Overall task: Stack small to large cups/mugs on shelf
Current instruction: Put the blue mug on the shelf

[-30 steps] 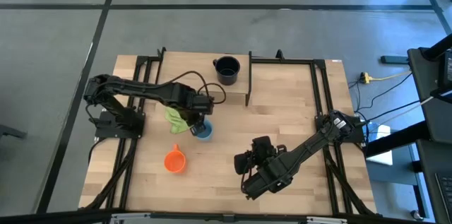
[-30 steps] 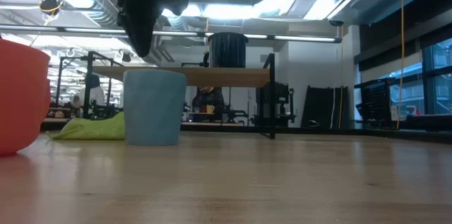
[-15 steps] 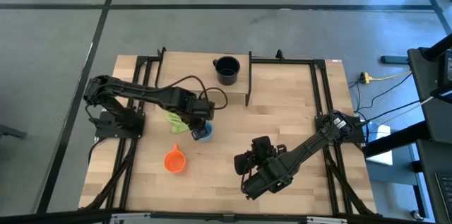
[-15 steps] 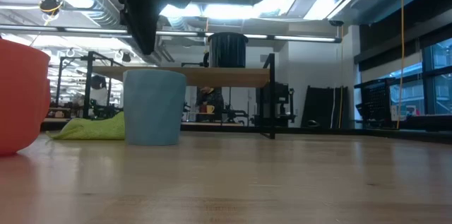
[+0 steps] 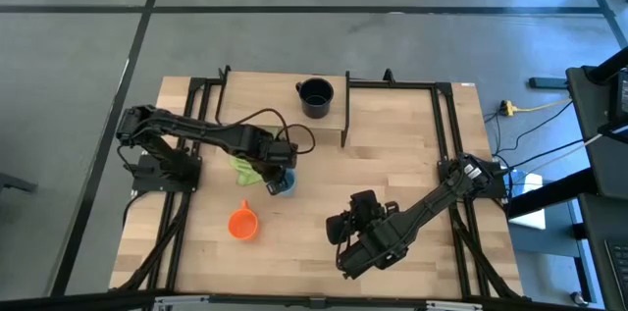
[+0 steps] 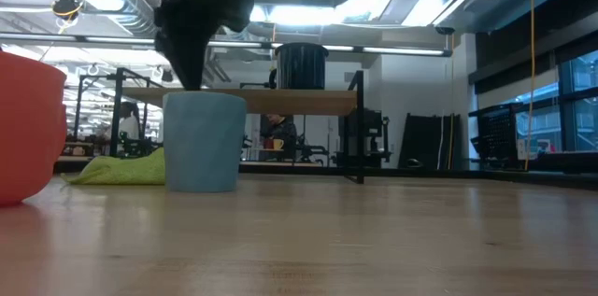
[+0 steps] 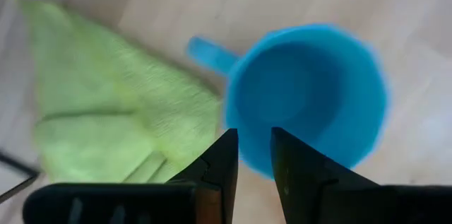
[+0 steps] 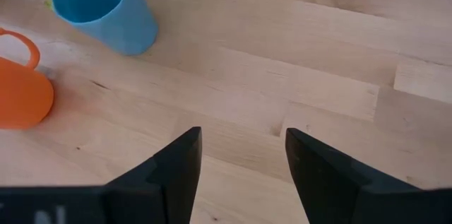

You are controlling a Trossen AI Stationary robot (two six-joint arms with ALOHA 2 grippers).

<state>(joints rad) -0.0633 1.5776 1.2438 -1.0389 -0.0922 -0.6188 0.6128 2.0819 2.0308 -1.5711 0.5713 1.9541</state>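
- Your left gripper (image 7: 253, 155) hangs directly over the light blue mug (image 7: 307, 97), fingers nearly closed, gripping nothing; the mug stands on the wooden tabletop (image 5: 392, 164) beside the green cloth (image 7: 106, 104).
- Step in hand: picking up this mug. You likely must straddle its rim next.
- Black mug (image 5: 315, 96) sits on the shelf (image 6: 280, 102); orange mug (image 5: 242, 224) waits.
- Right gripper (image 8: 240, 155) idles, fingers spread, empty.

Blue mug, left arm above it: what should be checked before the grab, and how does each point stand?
1. Left gripper over the blue mug: ok.
2. Fingers straddle the rim: not ok, narrow gap, both over the near rim.
3. Mug upright: ok.
4. Green cloth clear of mug: cannot tell, edges meet.
5. Black mug on the shelf: ok.
6. Right gripper away, open: ok.
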